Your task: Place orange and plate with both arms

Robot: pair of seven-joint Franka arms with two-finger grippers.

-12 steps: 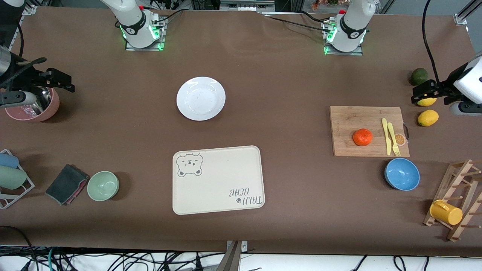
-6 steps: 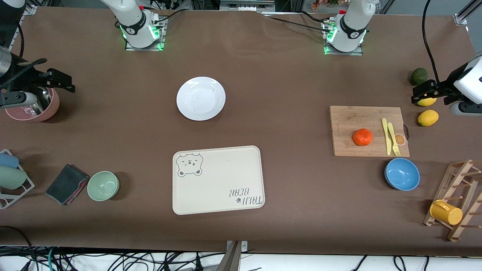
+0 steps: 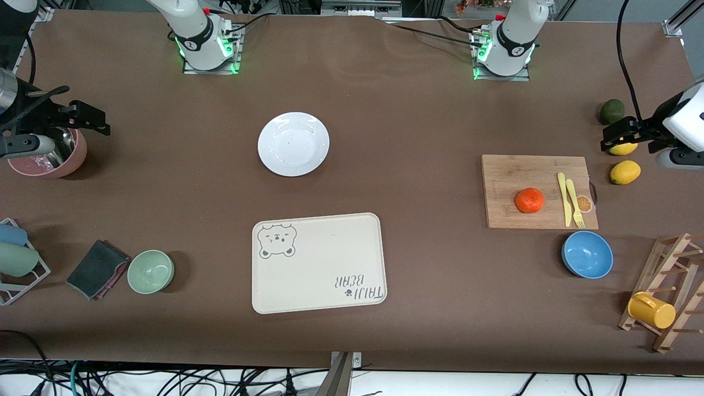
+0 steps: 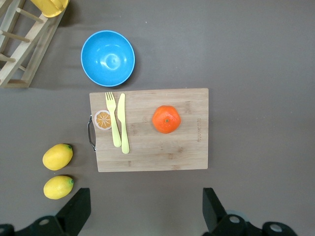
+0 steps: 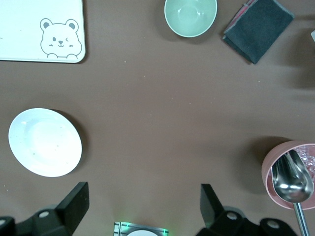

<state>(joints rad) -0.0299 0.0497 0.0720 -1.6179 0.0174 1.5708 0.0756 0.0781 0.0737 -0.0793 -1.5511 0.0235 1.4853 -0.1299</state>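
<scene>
The orange [image 3: 529, 200] lies on a wooden cutting board [image 3: 506, 187] toward the left arm's end of the table. It also shows in the left wrist view [image 4: 166, 119]. The white plate [image 3: 293, 144] lies on the brown table, farther from the front camera than the beige tray; it also shows in the right wrist view [image 5: 45, 142]. My left gripper [image 3: 621, 137] hangs open and empty over the lemons at its end of the table; its own view [image 4: 145, 209] shows the jaws wide apart. My right gripper [image 3: 82, 116] hangs open and empty over the pink bowl; it also shows in its own view [image 5: 142, 206].
A beige bear tray [image 3: 319, 263] lies mid-table. Yellow knife and fork [image 3: 569, 199] lie on the board beside the orange. A blue bowl [image 3: 587, 254], lemons [image 3: 625, 172], an avocado [image 3: 611, 111] and a wooden rack [image 3: 665, 291] are nearby. A green bowl [image 3: 150, 271], grey cloth [image 3: 98, 269] and pink bowl [image 3: 49, 157] are at the right arm's end.
</scene>
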